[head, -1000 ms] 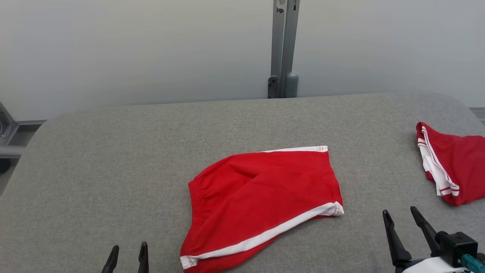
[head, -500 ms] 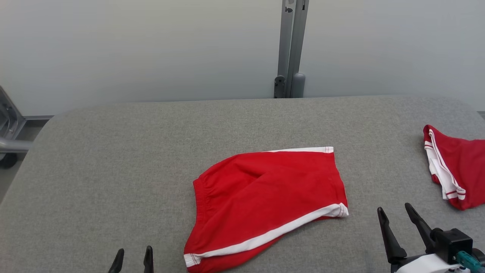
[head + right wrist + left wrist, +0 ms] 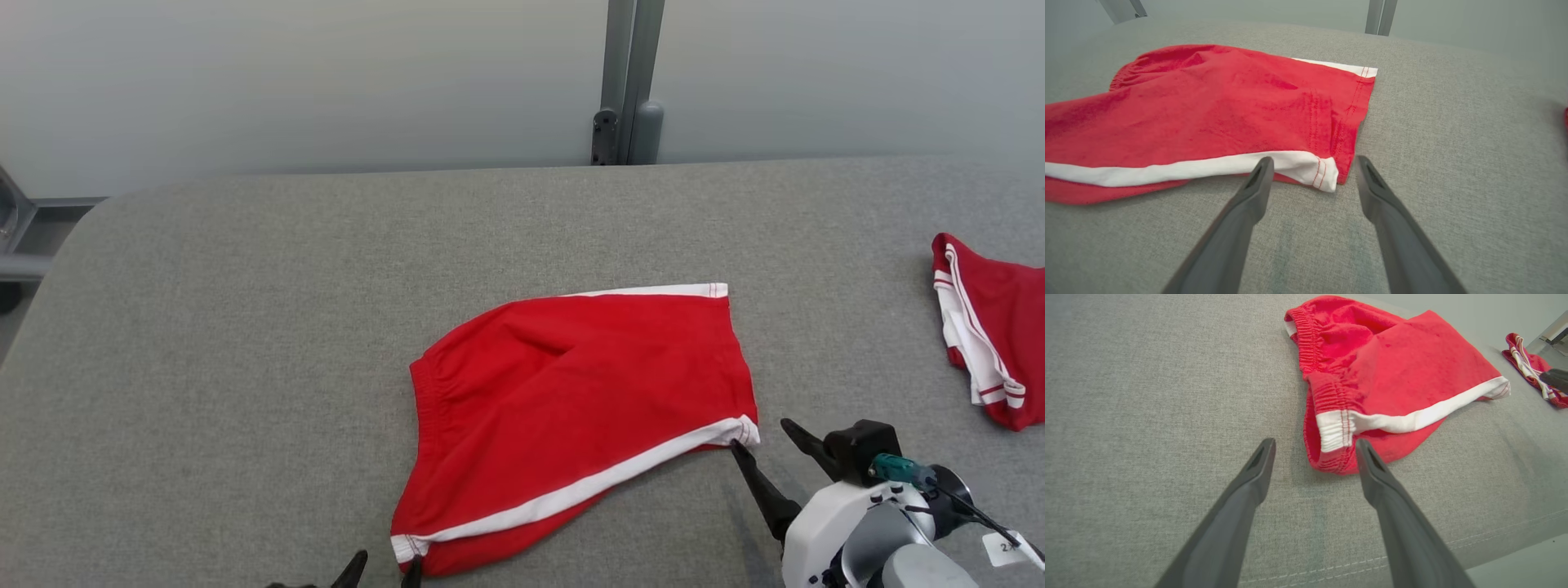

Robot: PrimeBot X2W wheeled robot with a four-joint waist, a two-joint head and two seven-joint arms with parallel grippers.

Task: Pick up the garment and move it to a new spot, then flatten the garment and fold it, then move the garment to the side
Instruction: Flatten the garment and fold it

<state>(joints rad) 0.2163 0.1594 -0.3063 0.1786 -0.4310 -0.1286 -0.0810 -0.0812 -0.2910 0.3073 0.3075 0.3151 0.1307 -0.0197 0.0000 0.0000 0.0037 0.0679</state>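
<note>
The left jaws reach in low over the grey tabletop [image 3: 204, 327], apart and empty, tips flanking the waistband corner of the red shorts [image 3: 571, 408], which lie mid-tabletop. The right jaws, likewise apart and empty, angle in with one tip at the white-trimmed hem corner. The right wrist's small tag [image 3: 1008, 549] is unreadable.
</note>
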